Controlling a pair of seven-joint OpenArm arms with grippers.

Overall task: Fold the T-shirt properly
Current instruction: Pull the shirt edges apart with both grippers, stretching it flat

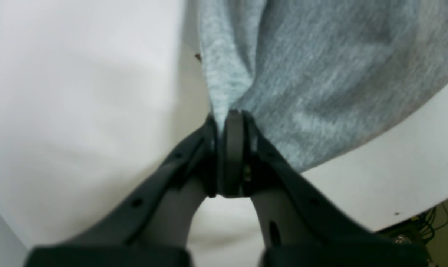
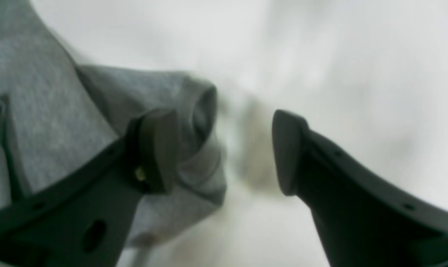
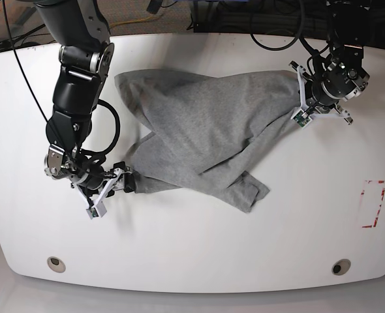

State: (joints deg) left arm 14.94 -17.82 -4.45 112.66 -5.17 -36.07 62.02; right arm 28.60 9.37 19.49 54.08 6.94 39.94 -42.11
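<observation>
Black jaws of the left gripper (image 1: 224,116) are seen pressed together on a pinched fold of the grey T-shirt (image 3: 205,130), which is spread crumpled across the middle of the white tabletop (image 3: 192,248). At the shirt's opposite corner, the right gripper (image 2: 224,148) is held with jaws spread, one finger (image 2: 157,148) over the cloth, nothing gripped

Left claw (image 1: 224,118) pinched closed, right claw (image 2: 224,148) spread wide.
</observation>
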